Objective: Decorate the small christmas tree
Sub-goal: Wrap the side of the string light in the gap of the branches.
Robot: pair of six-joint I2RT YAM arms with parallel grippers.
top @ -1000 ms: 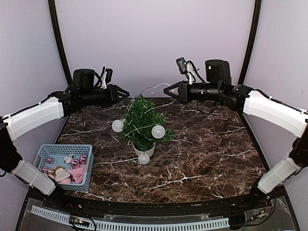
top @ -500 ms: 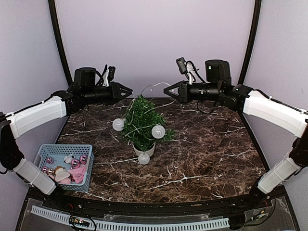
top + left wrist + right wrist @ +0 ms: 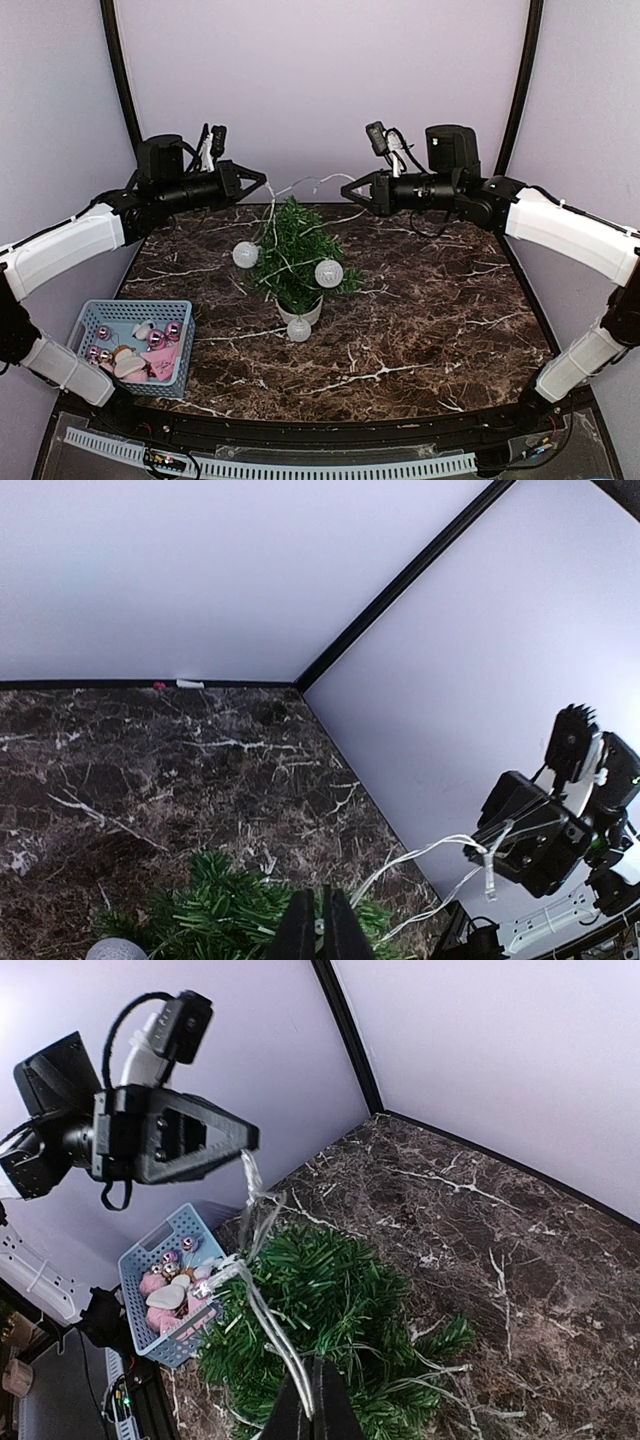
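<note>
The small christmas tree stands in its white pot at the table's middle left; its green top also shows in the left wrist view and the right wrist view. A white light string with round bulbs hangs over it. Above the tree, the wire spans between both grippers. My left gripper is shut on the wire at the tree's upper left. My right gripper is shut on the same wire at the upper right.
A blue basket holding pink and silver ornaments sits at the table's near left corner. Purple walls and black corner posts close in the back and sides. Dark marble tabletop lies to the right of the tree.
My left gripper has closed onto the wire and drawn back a little to the left and upward. The right arm has stayed where it was.
</note>
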